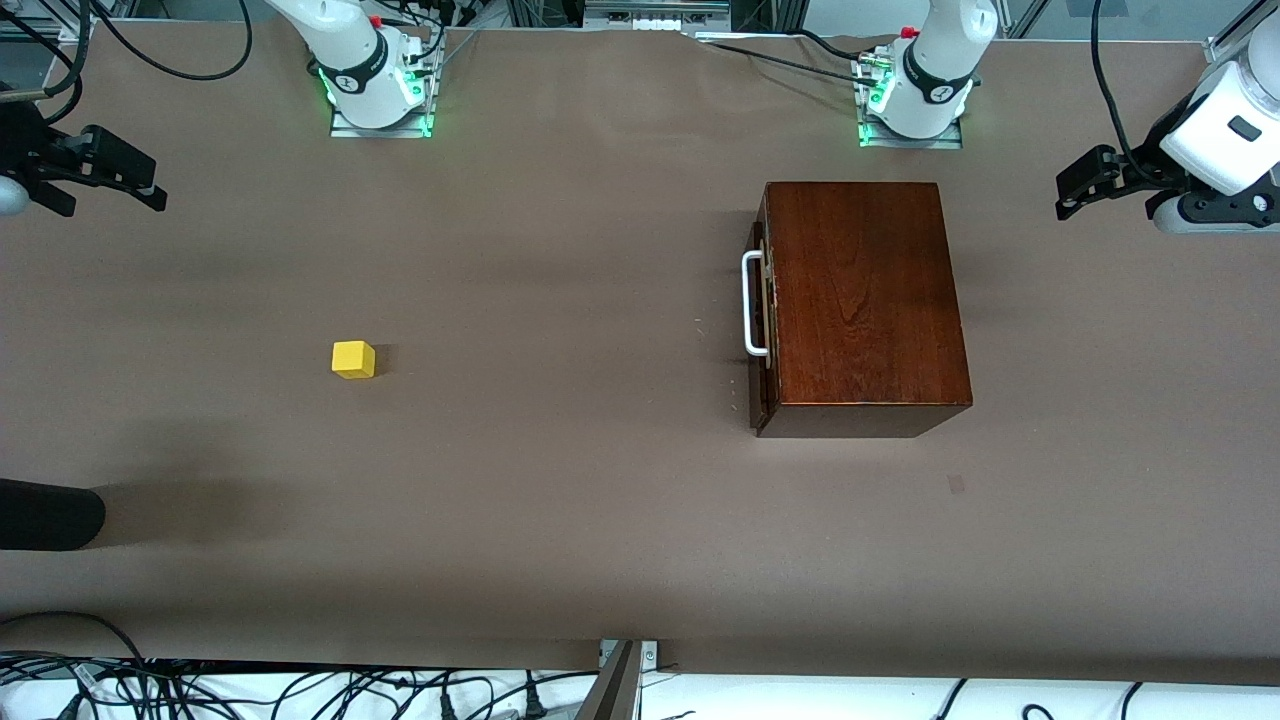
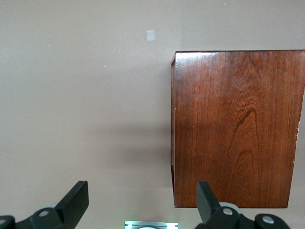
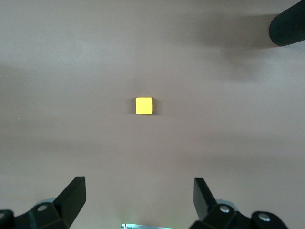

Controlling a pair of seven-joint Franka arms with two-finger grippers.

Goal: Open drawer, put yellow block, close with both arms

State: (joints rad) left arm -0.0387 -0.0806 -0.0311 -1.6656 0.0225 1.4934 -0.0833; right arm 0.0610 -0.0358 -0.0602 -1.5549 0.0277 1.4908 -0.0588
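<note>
My left gripper (image 1: 1075, 195) hangs with its fingers spread wide over the table's (image 1: 600, 500) edge at the left arm's end, holding nothing; my right gripper (image 1: 110, 180) is just as wide and empty over the right arm's end. Neither touches anything.

The drawer (image 1: 764, 320) sits shut in the reddish-brown wooden box (image 1: 860, 300), its white bar handle (image 1: 753, 305) facing the right arm's end. I'd judge opening it comes first: I should bring a gripper in square to the handle, close around the bar's middle, and pull straight along the slide so the box doesn't skid or twist.

The yellow block (image 1: 353, 359) rests alone on the table toward the right arm's end, well apart from the box.

Count: one box, one drawer, one handle, one block, two grippers.
</note>
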